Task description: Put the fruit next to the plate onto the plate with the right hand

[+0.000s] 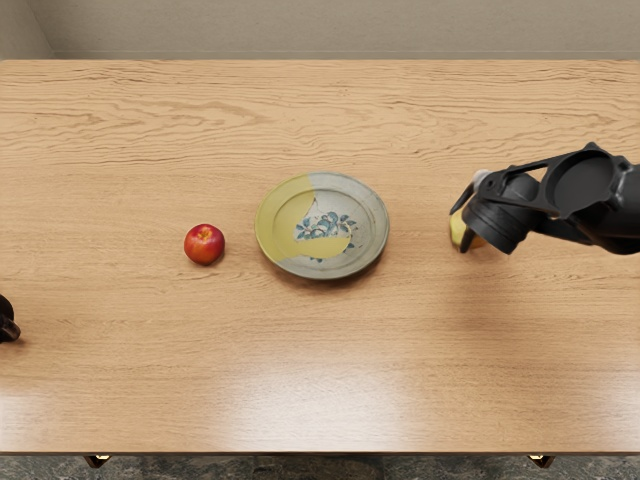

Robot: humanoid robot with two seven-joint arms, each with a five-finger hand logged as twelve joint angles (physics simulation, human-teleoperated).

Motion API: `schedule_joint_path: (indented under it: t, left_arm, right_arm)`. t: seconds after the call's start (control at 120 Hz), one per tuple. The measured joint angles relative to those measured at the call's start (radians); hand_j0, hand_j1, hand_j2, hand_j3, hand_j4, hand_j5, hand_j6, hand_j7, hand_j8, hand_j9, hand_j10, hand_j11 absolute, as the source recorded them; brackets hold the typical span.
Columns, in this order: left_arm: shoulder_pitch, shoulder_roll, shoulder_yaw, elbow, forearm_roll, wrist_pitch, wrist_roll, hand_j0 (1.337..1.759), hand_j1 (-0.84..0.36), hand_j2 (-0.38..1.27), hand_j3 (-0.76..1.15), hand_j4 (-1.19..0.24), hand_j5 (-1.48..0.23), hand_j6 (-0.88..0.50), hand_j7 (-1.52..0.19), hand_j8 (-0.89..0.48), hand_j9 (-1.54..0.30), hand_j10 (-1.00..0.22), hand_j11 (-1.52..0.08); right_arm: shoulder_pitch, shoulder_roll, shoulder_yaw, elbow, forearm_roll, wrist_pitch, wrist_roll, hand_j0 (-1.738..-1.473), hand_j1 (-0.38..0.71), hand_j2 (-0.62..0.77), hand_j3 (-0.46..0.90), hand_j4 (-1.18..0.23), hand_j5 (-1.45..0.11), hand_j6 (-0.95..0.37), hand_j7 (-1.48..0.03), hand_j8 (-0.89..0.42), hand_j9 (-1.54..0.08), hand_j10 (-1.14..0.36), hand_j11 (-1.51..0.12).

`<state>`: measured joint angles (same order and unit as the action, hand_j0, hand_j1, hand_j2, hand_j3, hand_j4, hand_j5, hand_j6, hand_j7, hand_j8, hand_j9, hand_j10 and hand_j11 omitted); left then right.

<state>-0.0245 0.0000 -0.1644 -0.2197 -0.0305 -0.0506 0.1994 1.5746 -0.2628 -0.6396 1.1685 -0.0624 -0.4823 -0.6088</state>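
Item 1: right robot hand (pixel 493 213) is covering yellow fruit (pixel 458 234) beside plate (pixel 372 202), closure impossible to tell; risk: an off-centre nudge is sending fruit rolling across table (pixel 400 120).

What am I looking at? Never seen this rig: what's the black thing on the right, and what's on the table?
This is a simulator render, seen from the robot's head camera looking down at a slant on a wooden table. The black machinery entering from the right is its right arm, ending in the right hand. A sliver of the left hand shows at the left edge. On the table: a patterned plate in the middle, a red apple left of it, and a yellow fruit right of it, mostly hidden by the right hand. Whether the hand grips it yet cannot be told.
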Motion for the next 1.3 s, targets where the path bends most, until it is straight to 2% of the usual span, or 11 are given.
schedule_joint_path:
  t: [0.167,0.292,0.4,0.542,0.792,0.883,0.958,1.083,1.117,1.208,1.3]
  left_arm:
    - [0.000,0.000,0.000,0.000,0.000,0.000,0.000,1.658,0.35,0.00,0.00,0.00,0.00,0.00,0.00,0.00,0.00,0.00,0.00]
    - [0.000,0.000,0.000,0.000,0.000,0.000,0.000,1.658,0.35,0.00,0.00,0.00,0.00,0.00,0.00,0.00,0.00,0.00,0.00]
    - [0.000,0.000,0.000,0.000,0.000,0.000,0.000,1.658,0.35,0.00,0.00,0.00,0.00,0.00,0.00,0.00,0.00,0.00,0.00]
    - [0.001,0.000,0.000,0.000,0.000,0.000,0.000,1.658,0.35,0.00,0.00,0.00,0.00,0.00,0.00,0.00,0.00,0.00,0.00]
    - [0.000,0.000,0.000,0.000,0.000,0.000,0.000,1.658,0.35,0.00,0.00,0.00,0.00,0.00,0.00,0.00,0.00,0.00,0.00]
    - [0.000,0.000,0.000,0.000,0.000,0.000,0.000,1.658,0.35,0.00,0.00,0.00,0.00,0.00,0.00,0.00,0.00,0.00,0.00]
    - [0.000,0.000,0.000,0.000,0.000,0.000,0.000,1.658,0.35,0.00,0.00,0.00,0.00,0.00,0.00,0.00,0.00,0.00,0.00]
    - [0.000,0.000,0.000,0.000,0.000,0.000,0.000,1.658,0.35,0.00,0.00,0.00,0.00,0.00,0.00,0.00,0.00,0.00,0.00]
    - [0.000,0.000,0.000,0.000,0.000,0.000,0.000,1.658,0.35,0.00,0.00,0.00,0.00,0.00,0.00,0.00,0.00,0.00,0.00]
    - [0.000,0.000,0.000,0.000,0.000,0.000,0.000,1.658,0.35,0.00,0.00,0.00,0.00,0.00,0.00,0.00,0.00,0.00,0.00]
    - [0.000,0.000,0.000,0.000,0.000,0.000,0.000,1.658,0.35,0.00,0.00,0.00,0.00,0.00,0.00,0.00,0.00,0.00,0.00]
  right_arm:
    - [0.000,-0.114,0.132,0.000,-0.024,0.037,0.000,-1.650,0.26,0.38,0.00,-0.67,-1.19,-0.36,-1.08,-0.18,-1.15,-0.41,-1.16]
    - [-0.030,-0.242,0.335,-0.001,-0.043,0.170,-0.001,-1.650,0.27,0.41,0.00,-0.65,-1.23,-0.35,-1.09,-0.20,-1.16,-0.41,-1.17]
    - [-0.074,-0.278,0.505,-0.002,-0.047,0.285,-0.001,-1.650,0.28,0.43,0.00,-0.65,-1.24,-0.35,-1.10,-0.18,-1.17,-0.41,-1.18]
    - [-0.111,-0.191,0.635,-0.008,-0.048,0.341,-0.002,-1.650,0.30,0.43,0.00,-0.63,-1.26,-0.33,-1.10,-0.16,-1.18,-0.40,-1.18]
    - [-0.150,0.017,0.675,-0.124,-0.112,0.353,-0.002,-1.650,0.28,0.42,0.00,-0.63,-1.28,-0.33,-1.11,-0.15,-1.19,-0.40,-1.17]
    - [-0.157,0.047,0.677,-0.142,-0.126,0.352,-0.002,-1.651,0.26,0.39,0.00,-0.66,-1.28,-0.34,-1.11,-0.17,-1.20,-0.41,-1.18]
    - [-0.160,0.059,0.678,-0.148,-0.132,0.352,-0.002,-1.651,0.21,0.30,0.00,-0.70,-1.27,-0.36,-1.12,-0.19,-1.22,-0.43,-1.19]
    - [-0.161,0.066,0.677,-0.152,-0.137,0.352,-0.002,-1.651,0.23,0.35,0.00,-0.73,-1.27,-0.35,-1.12,-0.18,-1.23,-0.43,-1.20]
    - [-0.162,0.067,0.676,-0.152,-0.139,0.351,-0.002,-1.652,0.21,0.32,0.00,-0.71,-1.18,-0.35,-1.04,-0.19,-1.14,-0.42,-1.12]
    - [-0.163,0.065,0.675,-0.153,-0.145,0.349,-0.002,-1.654,0.01,0.20,0.00,-0.46,-0.76,-0.23,-0.67,-0.13,-0.74,-0.27,-0.72]
    - [-0.167,0.062,0.679,-0.150,-0.147,0.350,-0.002,-1.656,-0.11,0.13,0.00,-0.30,-0.50,-0.16,-0.44,-0.09,-0.48,-0.18,-0.47]
